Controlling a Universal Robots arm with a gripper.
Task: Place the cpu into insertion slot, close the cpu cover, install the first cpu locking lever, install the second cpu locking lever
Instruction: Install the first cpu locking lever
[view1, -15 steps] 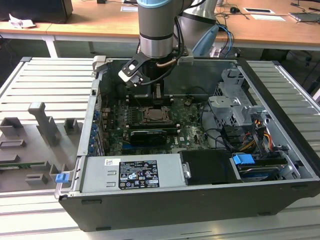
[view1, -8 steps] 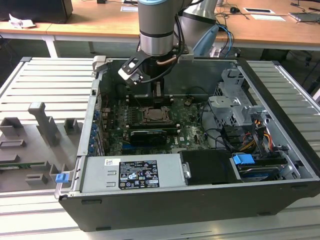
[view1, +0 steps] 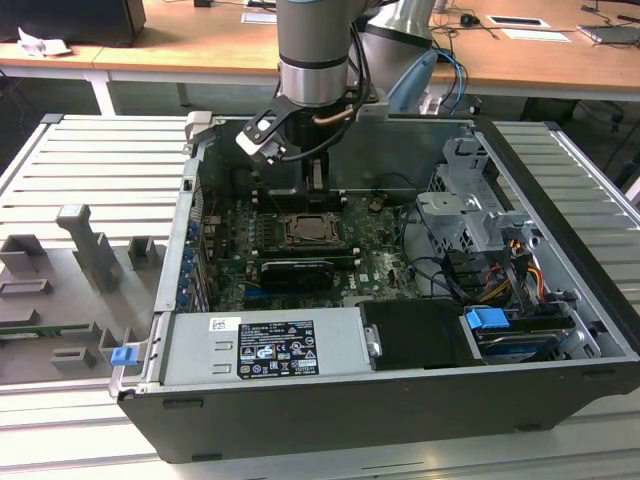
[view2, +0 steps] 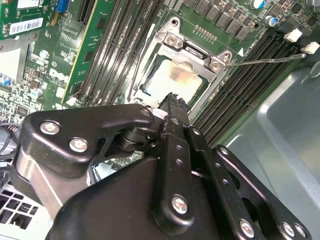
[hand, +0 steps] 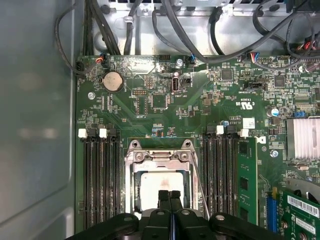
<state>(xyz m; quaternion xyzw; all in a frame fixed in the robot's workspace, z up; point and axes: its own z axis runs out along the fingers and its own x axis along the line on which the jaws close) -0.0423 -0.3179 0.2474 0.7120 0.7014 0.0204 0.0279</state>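
Note:
The cpu (hand: 159, 186) lies flat in the insertion slot (view1: 315, 232) on the green board, its silvery-beige top showing. The cpu cover (hand: 160, 157) is folded down over it, and the chip shows through the cover's cut-out centre (view2: 172, 80). A thin metal locking lever (view2: 265, 61) sticks out from one corner of the socket and runs along its side (hand: 200, 187). My gripper (hand: 170, 196) hangs just above the near edge of the chip, its two black fingers (view2: 172, 107) pressed together with nothing between them. In the exterior view the gripper (view1: 315, 180) is inside the open case.
Long black memory slots (hand: 100, 180) flank the socket on both sides. Cable bundles (hand: 200, 30) cross the right side of the case in the exterior view. A green expansion card (hand: 247, 185) and a heatsink (hand: 304, 139) stand to one side. The grey case wall (hand: 35, 125) is close on the other.

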